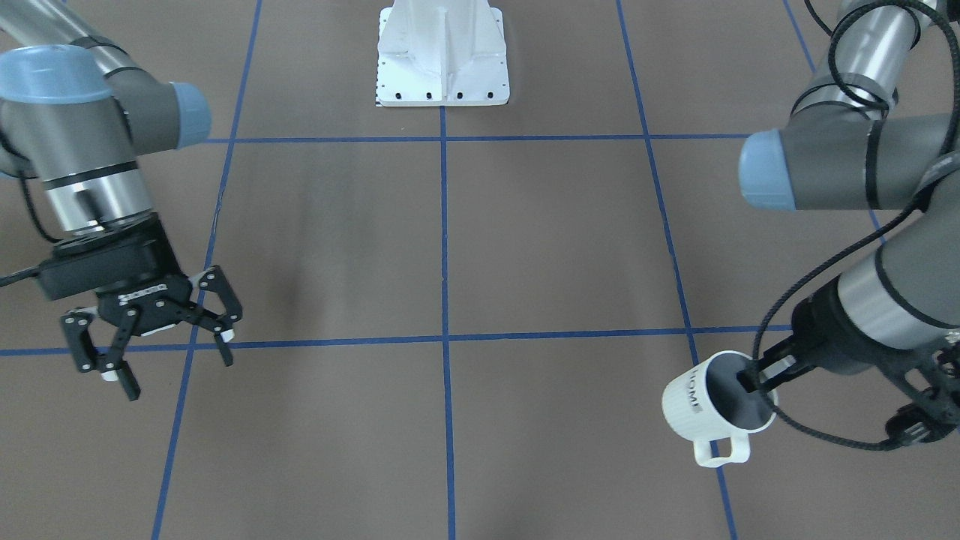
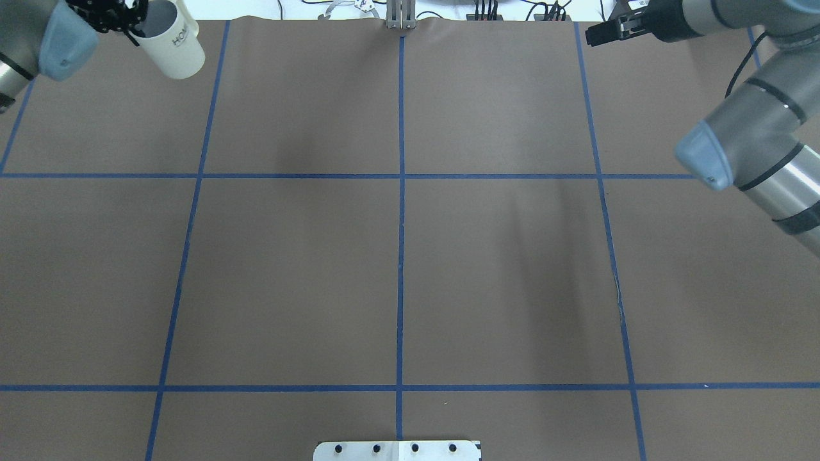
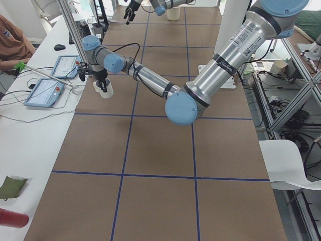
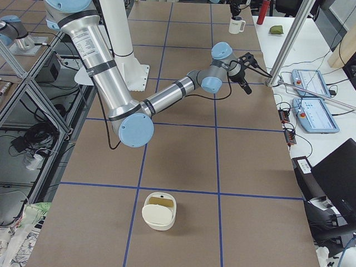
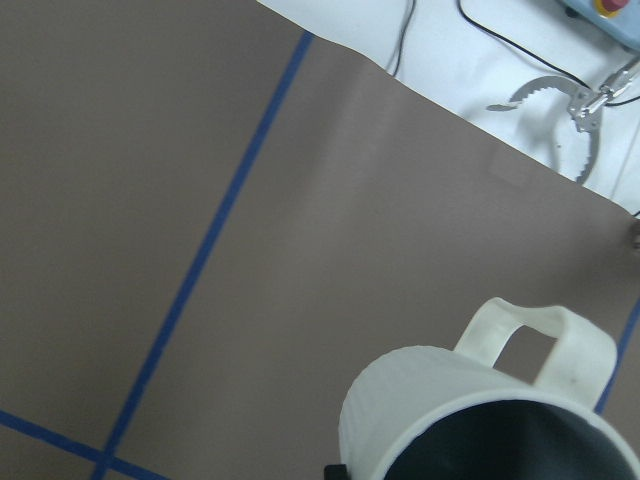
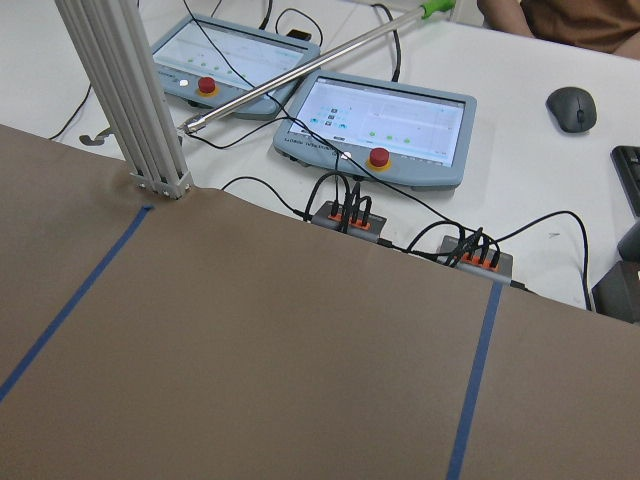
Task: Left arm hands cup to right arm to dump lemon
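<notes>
The white cup (image 1: 701,409) with a loop handle is tilted, its dark inside turned up, near the table's far corner on the robot's left. My left gripper (image 1: 757,375) is shut on its rim, one finger inside. The cup also shows in the overhead view (image 2: 173,48), the exterior left view (image 3: 106,90), the exterior right view (image 4: 236,25) and the left wrist view (image 5: 470,420). The lemon shows in no view; the cup's inside looks dark. My right gripper (image 1: 176,367) is open and empty above the far side of the table's other end; it also shows in the overhead view (image 2: 597,34).
A cream lidded container (image 4: 159,210) sits on the brown table at the robot's right end. The white robot base (image 1: 442,60) stands at the table's middle edge. Tablets (image 6: 385,125) and an aluminium post (image 6: 130,100) lie beyond the far edge.
</notes>
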You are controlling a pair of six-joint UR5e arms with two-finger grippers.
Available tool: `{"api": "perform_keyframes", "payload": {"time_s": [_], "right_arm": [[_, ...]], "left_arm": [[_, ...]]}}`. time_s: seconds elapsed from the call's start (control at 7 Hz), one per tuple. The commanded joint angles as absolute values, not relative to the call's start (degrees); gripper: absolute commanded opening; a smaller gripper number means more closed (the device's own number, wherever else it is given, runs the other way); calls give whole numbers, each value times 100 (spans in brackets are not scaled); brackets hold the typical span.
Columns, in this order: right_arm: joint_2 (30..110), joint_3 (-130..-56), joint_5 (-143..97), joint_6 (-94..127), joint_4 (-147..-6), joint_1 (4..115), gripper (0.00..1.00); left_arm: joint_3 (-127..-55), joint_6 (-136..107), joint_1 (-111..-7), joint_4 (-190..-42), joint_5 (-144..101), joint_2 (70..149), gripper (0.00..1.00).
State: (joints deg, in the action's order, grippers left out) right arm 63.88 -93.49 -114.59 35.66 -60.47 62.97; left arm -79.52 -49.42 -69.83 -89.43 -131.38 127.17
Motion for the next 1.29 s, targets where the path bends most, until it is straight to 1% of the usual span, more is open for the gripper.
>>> {"api": "perform_keyframes", "payload": {"time_s": [0.0, 0.14, 0.29, 0.43, 0.57, 0.71, 1.0, 1.14], "right_arm": [[6590, -9439, -12462, 3202, -7141, 6854, 100], [6766, -9492, -12733, 2677, -7572, 7012, 100], [6776, -9518, -13118, 2011, -8185, 7301, 100], [6959, -9797, -13270, 1752, -8740, 7391, 100], [7300, -10104, -13289, 1714, -8902, 7383, 100], [7643, -10281, -13298, 1714, -8938, 7392, 100], [8084, -10423, -13289, 1714, -8921, 7383, 100], [8190, -10502, -13298, 1723, -8843, 7383, 100]], "left_arm": [[-8758, -3688, -7058, -8860, -12772, 11363, 0], [-9233, -3578, -7040, -8868, -12753, 10816, 0], [-9568, -3577, -6997, -8886, -12744, 10410, 0], [-9945, -3603, -6953, -8912, -12762, 9971, 0], [-10262, -3664, -6656, -8930, -12770, 9619, 0], [-10283, -3665, -6523, -8956, -12771, 9528, 0], [-10283, -3961, -6251, -9795, -12771, 8968, 0], [-10283, -4199, -6066, -9913, -12779, 8947, 0]]}}
